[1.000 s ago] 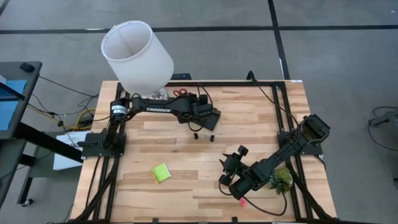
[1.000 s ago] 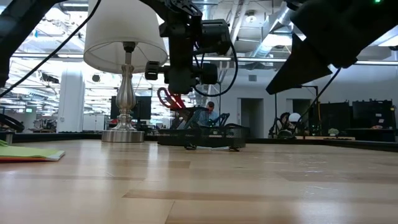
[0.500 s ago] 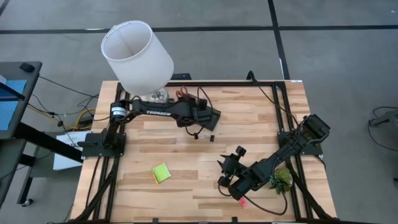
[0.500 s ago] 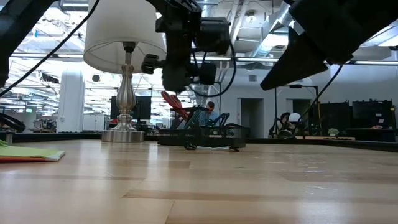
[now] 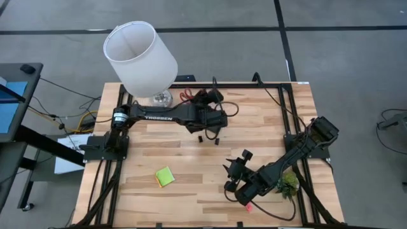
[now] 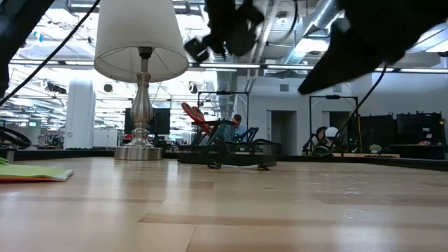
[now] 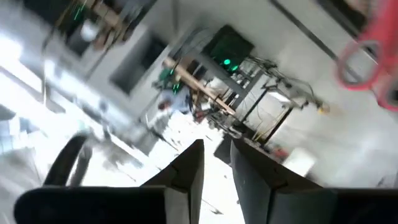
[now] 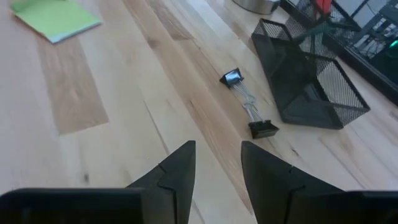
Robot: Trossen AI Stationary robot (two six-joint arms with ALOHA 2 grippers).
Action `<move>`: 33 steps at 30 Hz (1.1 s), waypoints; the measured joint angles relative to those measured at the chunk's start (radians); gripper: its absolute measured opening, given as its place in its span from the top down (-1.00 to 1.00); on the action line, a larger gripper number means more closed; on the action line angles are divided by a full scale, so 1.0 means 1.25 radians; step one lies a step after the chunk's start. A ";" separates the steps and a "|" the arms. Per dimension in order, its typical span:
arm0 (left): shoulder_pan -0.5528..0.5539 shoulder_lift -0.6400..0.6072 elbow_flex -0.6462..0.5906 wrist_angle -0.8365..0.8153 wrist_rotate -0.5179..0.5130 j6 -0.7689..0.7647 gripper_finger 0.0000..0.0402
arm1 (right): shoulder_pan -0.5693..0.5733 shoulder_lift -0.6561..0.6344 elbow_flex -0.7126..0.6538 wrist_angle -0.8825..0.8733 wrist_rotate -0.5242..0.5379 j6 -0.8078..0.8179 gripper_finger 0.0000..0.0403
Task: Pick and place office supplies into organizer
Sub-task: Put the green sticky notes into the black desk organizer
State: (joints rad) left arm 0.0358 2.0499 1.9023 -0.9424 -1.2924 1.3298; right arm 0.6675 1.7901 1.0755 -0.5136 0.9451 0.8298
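Left gripper (image 5: 215,121) is raised above the table's 12 o'clock edge, over the organizer (image 8: 311,74); fingers (image 7: 186,171) stand a narrow gap apart, nothing between them. Scissors (image 6: 198,117) stand upright in the organizer's cup, red handles up. Two black clips (image 8: 249,112) lie on the wood just beside the mesh organizer, toward table centre. Sticky-note pad (image 5: 165,177) lies at about 7 o'clock, well apart. Right gripper (image 5: 236,175) hovers near 5 o'clock, fingers (image 8: 177,168) narrowly apart and empty; small pink-red piece (image 5: 248,207) beside it. Lamp (image 5: 140,57) at 11 o'clock.
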 joint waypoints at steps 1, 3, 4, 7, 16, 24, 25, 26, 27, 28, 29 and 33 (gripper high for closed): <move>-0.005 0.000 0.022 -0.003 -0.014 -0.036 0.64 | 0.003 -0.006 0.008 -0.009 0.001 0.000 0.39; -0.012 -0.002 0.075 -0.030 -0.038 -0.102 0.64 | 0.011 -0.022 0.020 -0.035 0.002 -0.001 0.39; -0.013 -0.004 0.103 -0.042 -0.053 -0.131 0.64 | 0.015 -0.033 0.024 -0.051 0.002 -0.001 0.39; -0.014 -0.007 0.203 -0.102 -0.083 -0.243 0.64 | 0.030 -0.074 0.030 -0.066 0.004 -0.001 0.39; -0.031 -0.137 0.280 -0.425 -0.092 -0.829 0.64 | 0.124 -0.162 0.030 -0.068 0.096 -0.001 0.39; -0.049 -0.375 0.076 -0.433 0.565 -1.270 0.64 | 0.205 -0.126 -0.019 -0.044 0.253 0.025 0.39; -0.057 -0.396 0.035 -0.432 0.574 -1.253 0.64 | 0.210 -0.113 -0.025 -0.051 0.266 0.046 0.39; -0.068 -0.418 -0.011 -0.425 0.567 -1.254 0.64 | 0.210 -0.099 -0.026 -0.039 0.274 0.073 0.39; -0.078 -0.435 -0.056 -0.408 0.550 -1.275 0.64 | 0.207 -0.082 -0.030 -0.034 0.275 0.109 0.39; -0.086 -0.454 -0.103 -0.394 0.520 -1.300 0.64 | 0.202 -0.062 -0.036 -0.036 0.274 0.150 0.39; -0.097 -0.476 -0.151 -0.384 0.492 -1.326 0.64 | 0.197 -0.036 -0.040 -0.027 0.272 0.189 0.39; -0.156 -0.541 -0.363 -0.303 0.428 -1.441 0.64 | 0.169 0.059 -0.041 0.047 0.268 0.275 0.39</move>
State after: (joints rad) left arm -0.1595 1.3742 1.4489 -1.3207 -0.7572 -0.4719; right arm 0.8788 1.8637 1.0241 -0.4553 1.2799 1.1738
